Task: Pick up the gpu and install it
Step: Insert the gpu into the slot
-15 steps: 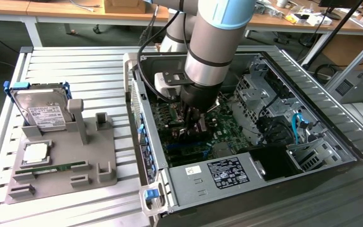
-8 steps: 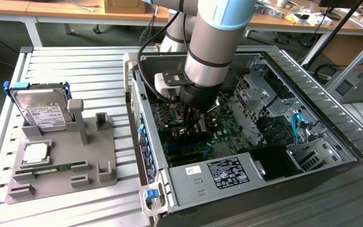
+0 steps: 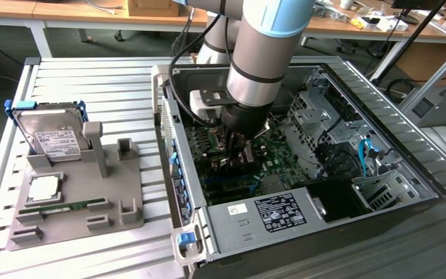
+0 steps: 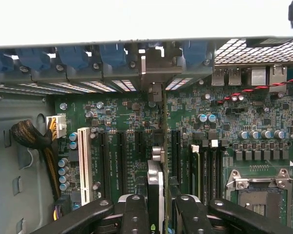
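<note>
You see the grey robot arm with its light blue joint band reach down from the top centre of the exterior view into the open dark metal computer case (image 3: 207,229), which fills the middle and right of that picture. The black gripper (image 3: 237,152) sits low over the green motherboard (image 3: 273,154), near the centre of the frame.

In the wrist view the two black fingers (image 4: 135,214) come up from the lower edge, less than half open, and they are closed on the gpu (image 4: 164,161), a thin dark circuit card that you see edge-on. The card stands upright between the fingers and runs from the lower centre up to the middle of the frame. Its silvery metal end bracket (image 4: 154,73) is at the rear wall of the case, between the blue slot clips (image 4: 112,53) in the upper part of the picture. The card is in line with the long black expansion slots (image 4: 121,161); whether it is fully seated you cannot tell.

At the left of the exterior view, the grey parts holder (image 3: 76,203) lies on the white slatted table (image 3: 91,87). It carries the boxy silver hard drive with a white label (image 3: 53,139) and the narrow green memory stick (image 3: 64,207).
</note>
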`<state>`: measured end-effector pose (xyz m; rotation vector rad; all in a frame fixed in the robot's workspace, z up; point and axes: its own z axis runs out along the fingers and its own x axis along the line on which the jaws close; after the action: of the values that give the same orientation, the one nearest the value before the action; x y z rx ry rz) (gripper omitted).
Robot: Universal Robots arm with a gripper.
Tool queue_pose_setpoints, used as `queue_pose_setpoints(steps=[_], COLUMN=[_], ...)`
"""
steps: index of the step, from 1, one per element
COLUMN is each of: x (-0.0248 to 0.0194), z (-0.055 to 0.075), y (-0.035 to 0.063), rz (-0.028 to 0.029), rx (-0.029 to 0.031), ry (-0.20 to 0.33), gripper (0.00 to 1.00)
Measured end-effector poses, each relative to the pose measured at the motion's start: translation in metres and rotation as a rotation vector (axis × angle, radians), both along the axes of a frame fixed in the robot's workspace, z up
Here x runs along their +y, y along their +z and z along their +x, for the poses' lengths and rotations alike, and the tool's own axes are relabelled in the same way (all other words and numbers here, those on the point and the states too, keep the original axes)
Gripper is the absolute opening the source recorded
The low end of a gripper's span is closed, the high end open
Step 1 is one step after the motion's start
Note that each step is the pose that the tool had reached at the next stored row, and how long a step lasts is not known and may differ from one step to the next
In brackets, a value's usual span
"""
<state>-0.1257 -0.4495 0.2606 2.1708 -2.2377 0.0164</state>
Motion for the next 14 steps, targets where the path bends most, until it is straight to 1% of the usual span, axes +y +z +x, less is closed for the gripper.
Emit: queue_pose_setpoints(steps=[6,14], x=[0.0004,0.0011], z=[0.0000,0.0000], y=[-0.0015,-0.0033], rz=[-0.0011,-0.0010], rx=[0.0000,0.0001], ry=[0.000,0.000], gripper=[0.27,0.27])
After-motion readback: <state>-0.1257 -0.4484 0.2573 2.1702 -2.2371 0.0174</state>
